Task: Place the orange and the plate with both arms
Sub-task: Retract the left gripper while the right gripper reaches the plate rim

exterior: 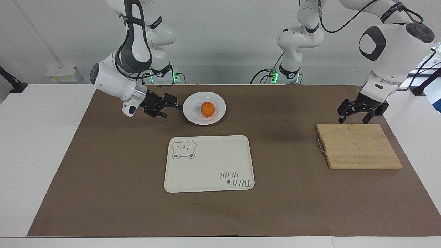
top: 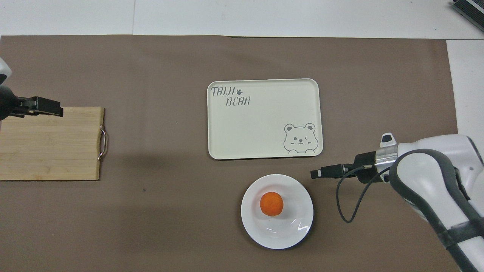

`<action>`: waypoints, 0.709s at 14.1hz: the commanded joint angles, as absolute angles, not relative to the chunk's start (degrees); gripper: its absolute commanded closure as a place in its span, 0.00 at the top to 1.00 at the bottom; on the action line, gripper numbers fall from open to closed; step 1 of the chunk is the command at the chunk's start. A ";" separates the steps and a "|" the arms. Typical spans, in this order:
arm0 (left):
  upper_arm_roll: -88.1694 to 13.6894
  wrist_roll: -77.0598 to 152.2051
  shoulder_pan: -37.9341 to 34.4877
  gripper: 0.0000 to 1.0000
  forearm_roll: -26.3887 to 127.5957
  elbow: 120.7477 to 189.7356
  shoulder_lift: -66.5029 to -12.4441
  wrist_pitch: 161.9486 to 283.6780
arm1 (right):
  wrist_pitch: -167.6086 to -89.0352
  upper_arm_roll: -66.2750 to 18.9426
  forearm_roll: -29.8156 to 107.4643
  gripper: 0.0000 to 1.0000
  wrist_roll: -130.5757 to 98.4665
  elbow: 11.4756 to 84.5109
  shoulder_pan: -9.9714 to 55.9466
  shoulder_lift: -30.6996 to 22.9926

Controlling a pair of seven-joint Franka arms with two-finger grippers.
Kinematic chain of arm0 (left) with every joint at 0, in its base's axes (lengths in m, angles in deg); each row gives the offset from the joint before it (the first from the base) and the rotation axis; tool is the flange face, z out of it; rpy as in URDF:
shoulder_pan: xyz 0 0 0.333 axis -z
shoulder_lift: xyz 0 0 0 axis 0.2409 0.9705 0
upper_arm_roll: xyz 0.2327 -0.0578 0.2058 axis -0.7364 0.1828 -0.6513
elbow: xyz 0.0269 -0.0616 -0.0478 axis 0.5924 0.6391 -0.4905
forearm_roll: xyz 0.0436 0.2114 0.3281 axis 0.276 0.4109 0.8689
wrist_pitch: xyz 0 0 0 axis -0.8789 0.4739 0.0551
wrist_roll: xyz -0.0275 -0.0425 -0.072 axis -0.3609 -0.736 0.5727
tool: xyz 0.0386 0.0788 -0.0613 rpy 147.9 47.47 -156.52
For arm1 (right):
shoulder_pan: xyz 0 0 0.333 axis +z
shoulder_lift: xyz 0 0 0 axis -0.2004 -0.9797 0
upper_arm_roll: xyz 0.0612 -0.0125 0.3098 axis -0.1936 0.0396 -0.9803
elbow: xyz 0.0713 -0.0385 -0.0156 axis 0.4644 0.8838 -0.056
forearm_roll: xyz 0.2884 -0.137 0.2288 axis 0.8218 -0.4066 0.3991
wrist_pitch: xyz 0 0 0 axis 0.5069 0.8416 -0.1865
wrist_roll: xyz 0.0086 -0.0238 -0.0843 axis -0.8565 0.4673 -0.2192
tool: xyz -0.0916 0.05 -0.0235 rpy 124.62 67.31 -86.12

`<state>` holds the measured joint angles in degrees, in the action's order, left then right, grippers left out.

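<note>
The orange (exterior: 207,109) lies in the white plate (exterior: 190,115), which sits on the brown mat near the robots; both also show in the overhead view, the orange (top: 271,203) on the plate (top: 252,229). My right gripper (exterior: 170,109) is open and empty. It hangs low just beside the plate's rim, toward the right arm's end of the table, with a small gap to the rim; it also shows in the overhead view (top: 316,173). My left gripper (exterior: 353,120) is open and empty over the wooden board's edge, well away from the plate; it also shows in the overhead view (top: 56,111).
A cream tray with a bear drawing (exterior: 210,162) lies farther from the robots than the plate. A wooden cutting board (exterior: 358,146) with a metal handle lies toward the left arm's end. A brown mat (exterior: 113,172) covers the table.
</note>
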<state>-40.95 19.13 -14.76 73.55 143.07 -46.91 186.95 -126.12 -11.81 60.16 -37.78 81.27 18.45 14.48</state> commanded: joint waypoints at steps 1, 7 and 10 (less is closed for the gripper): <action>-40.44 22.21 -15.00 1.00 73.81 140.27 -47.59 181.30 | -127.79 -11.81 67.97 1.00 -44.07 87.66 18.68 16.06; -39.74 25.12 -14.21 1.00 73.81 139.64 -50.94 174.87 | -129.73 -11.90 72.91 1.00 -49.71 93.12 18.77 15.35; -39.74 24.86 -13.94 1.00 73.89 139.47 -50.94 174.17 | -128.94 -11.90 74.77 1.00 -51.83 96.63 18.77 16.49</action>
